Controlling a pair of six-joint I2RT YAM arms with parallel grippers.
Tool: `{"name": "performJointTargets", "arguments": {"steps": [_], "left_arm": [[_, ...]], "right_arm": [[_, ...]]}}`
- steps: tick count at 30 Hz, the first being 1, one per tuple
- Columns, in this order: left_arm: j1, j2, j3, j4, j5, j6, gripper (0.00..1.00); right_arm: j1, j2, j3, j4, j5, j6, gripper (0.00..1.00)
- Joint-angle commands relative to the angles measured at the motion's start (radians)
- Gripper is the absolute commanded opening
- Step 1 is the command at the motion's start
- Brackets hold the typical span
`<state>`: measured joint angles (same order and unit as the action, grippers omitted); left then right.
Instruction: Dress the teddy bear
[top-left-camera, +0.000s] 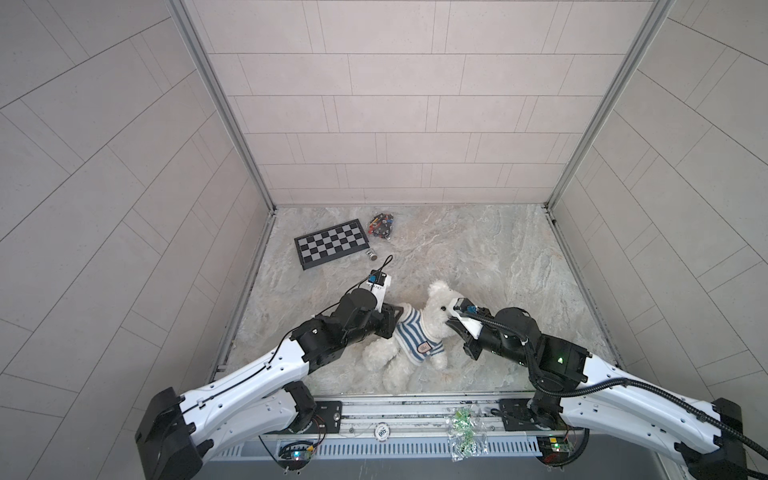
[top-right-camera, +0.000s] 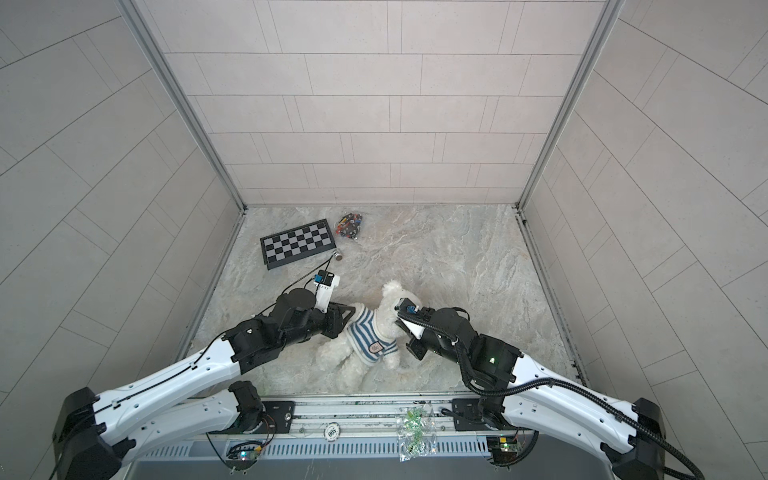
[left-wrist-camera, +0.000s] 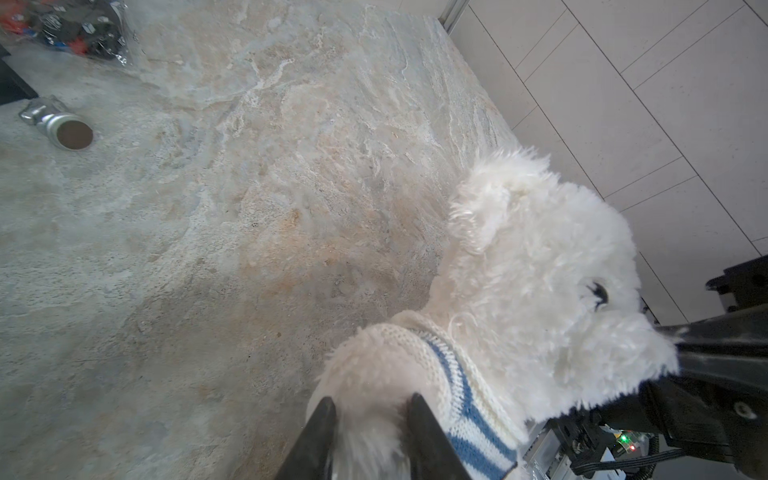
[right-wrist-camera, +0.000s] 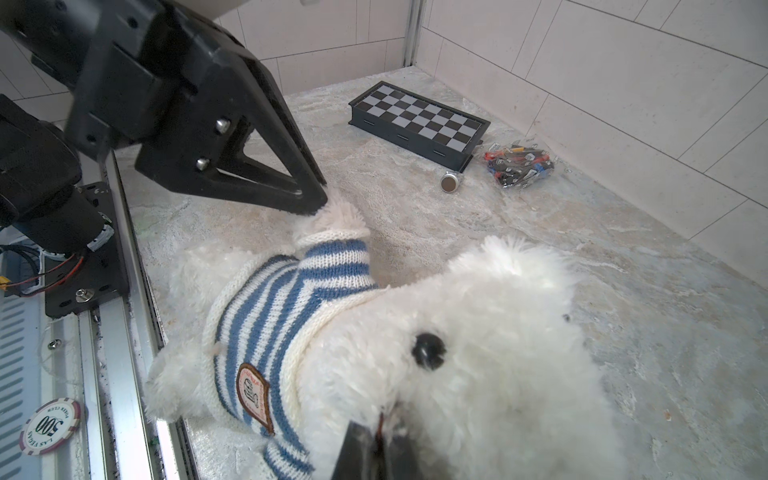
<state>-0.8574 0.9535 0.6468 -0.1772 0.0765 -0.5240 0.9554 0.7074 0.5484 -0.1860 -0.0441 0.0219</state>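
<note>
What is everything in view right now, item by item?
bear: one, white, lying face-up mid-table
shirt: one, blue-and-white striped, on the bear
chessboard: one, black-and-grey, far left of table
parts bag: one, clear, mixed colours, beside the chessboard
metal cylinder: one, silver, near the chessboard's corner
poker chip: one, white-and-maroon, on front rail
green-bits bag: one, clear, on front rail
table: one, marbled grey-beige, under everything
left gripper: one, black, closed on the bear's paw
right gripper: one, black, shut on the bear's muzzle fur
</note>
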Motion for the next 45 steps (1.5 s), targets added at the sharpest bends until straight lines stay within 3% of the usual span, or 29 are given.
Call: {"name": "performJointTargets", "arguments": {"steps": [1,6,16,21,28,34,39,45], "left_arm": [[0.005,0.02,0.007,0.05,0.069,-0.006,0.39],[0.005,0.028,-0.021,0.079,0.068,-0.027,0.37],[0.005,0.021,-0.021,0.132,0.033,0.001,0.0],[0.008,0.066,0.036,0.166,0.007,0.106,0.0],[0.009,0.154,0.147,0.195,0.03,0.214,0.0],[-0.025,0.173,0.12,0.224,0.021,0.251,0.0],[-0.09,0.176,0.035,0.235,-0.015,0.198,0.0],[-0.186,0.162,-0.112,0.308,-0.078,0.063,0.0]], "right_arm": [[0.006,-0.009,0.015,0.05,0.0,-0.022,0.0],[0.008,-0.003,0.013,0.059,-0.003,-0.032,0.0],[0.008,-0.014,0.012,0.039,0.044,-0.014,0.01],[0.008,0.01,0.042,-0.038,0.082,0.006,0.29],[0.008,-0.026,0.116,-0.101,0.159,0.045,0.4],[-0.026,0.094,0.188,-0.087,0.225,0.099,0.34],[-0.14,0.203,0.209,-0.072,0.05,0.161,0.25],[-0.149,0.226,0.171,-0.039,-0.089,0.239,0.22]]}}
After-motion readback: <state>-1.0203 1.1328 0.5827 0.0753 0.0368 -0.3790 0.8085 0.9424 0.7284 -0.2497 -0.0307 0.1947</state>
